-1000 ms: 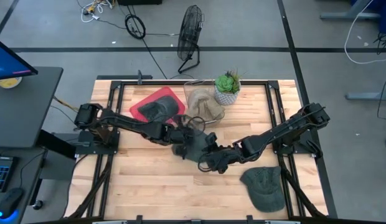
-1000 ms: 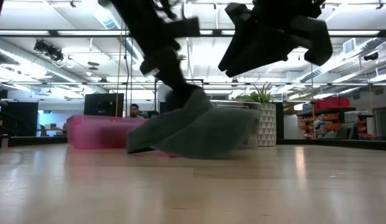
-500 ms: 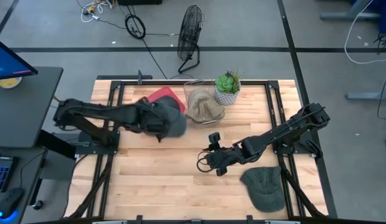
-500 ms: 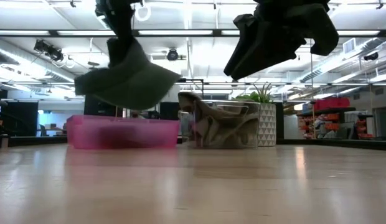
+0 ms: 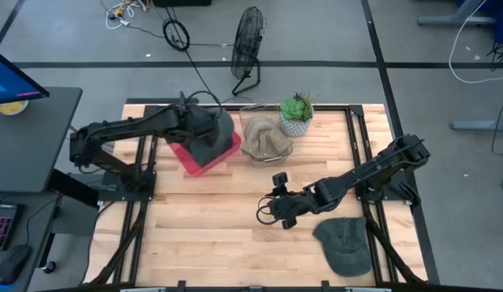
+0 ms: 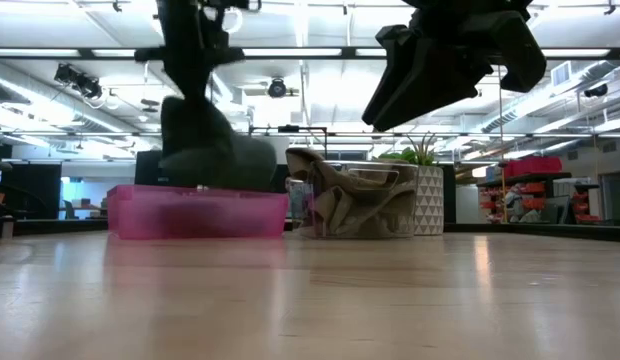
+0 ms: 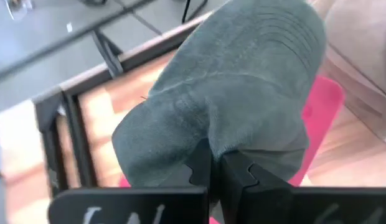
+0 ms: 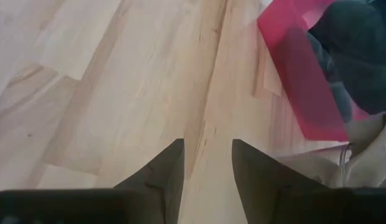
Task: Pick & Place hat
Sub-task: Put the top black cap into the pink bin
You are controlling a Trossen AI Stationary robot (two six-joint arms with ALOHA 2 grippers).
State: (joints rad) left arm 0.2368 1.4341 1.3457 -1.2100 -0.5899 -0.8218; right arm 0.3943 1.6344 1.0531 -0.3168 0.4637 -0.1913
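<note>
A dark grey hat (image 5: 211,134) hangs from my left gripper (image 7: 216,163) over the pink tray (image 5: 204,158) at the table's far left; in the low view the hat (image 6: 212,150) hangs just above the tray's wall (image 6: 195,212). My left gripper is shut on it. A tan hat (image 5: 268,139) lies in a clear tray beside the pink one. A green cap (image 5: 345,243) lies near the right near corner. My right gripper (image 8: 207,158) is open above the table's middle (image 5: 276,212), holding nothing. My left gripper pinches a fold of the dark grey hat (image 7: 208,134) between its two shut fingers, coming from above. The hat is lifted and hangs below the fingers over the pink tray; whether its lowest part touches the tray I cannot tell.
A potted plant (image 5: 296,115) stands at the far edge next to the tan hat. A black frame (image 5: 146,122) runs around the table. Bare wood (image 5: 203,227) spreads across the near left part of the table.
My left gripper has carried the dark grey hat from the table's middle, beside my right gripper, up and toward the far left, until it hangs over the pink tray. The hat went from resting on the table to lifted clear. My right arm has kept still.
</note>
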